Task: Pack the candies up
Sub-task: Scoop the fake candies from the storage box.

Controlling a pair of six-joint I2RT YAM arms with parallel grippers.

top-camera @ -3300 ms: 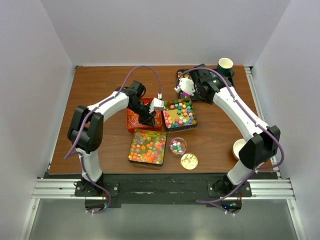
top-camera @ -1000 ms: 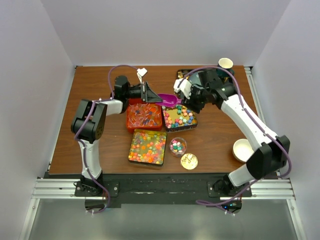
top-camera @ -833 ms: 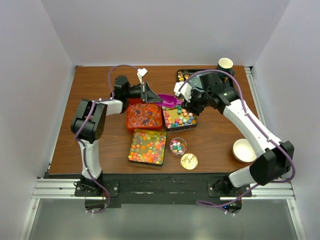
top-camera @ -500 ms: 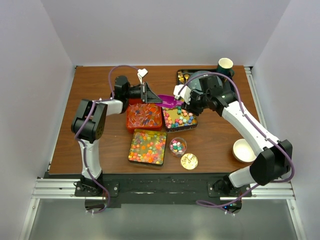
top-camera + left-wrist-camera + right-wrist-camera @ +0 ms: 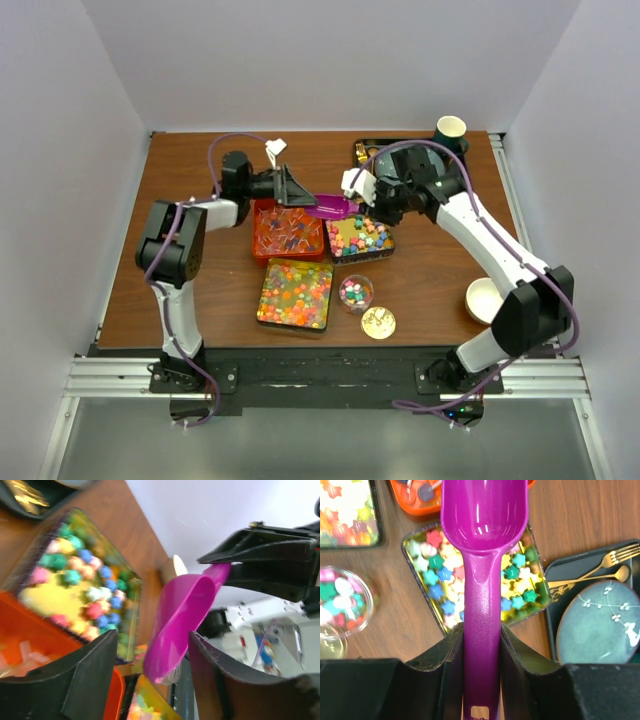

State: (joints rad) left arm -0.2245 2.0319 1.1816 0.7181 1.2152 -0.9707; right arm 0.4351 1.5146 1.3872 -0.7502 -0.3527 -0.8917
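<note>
You had the right gripper clamped on the handle of the magenta scoop, one finger pressed to each side of it at the bottom centre of the right wrist view. In the top view the scoop sat just above centre, its bowl hanging over the upper left corner of the dark-rimmed tray.

That tray held the star candies, pink, blue, green and yellow. The translucent gummy candies filled a square tray below and to the left of it. More candies lay in the small clear cup lower centre, with a gold lid just below it.

Your left gripper pointed right towards the scoop, jaws spread wide. In the left wrist view the scoop's bowl showed between the two fingers without touching either.

The orange tray lay left of the star candies. A dark tray with a blue plate and gold cutlery filled the right edge of the right wrist view.
</note>
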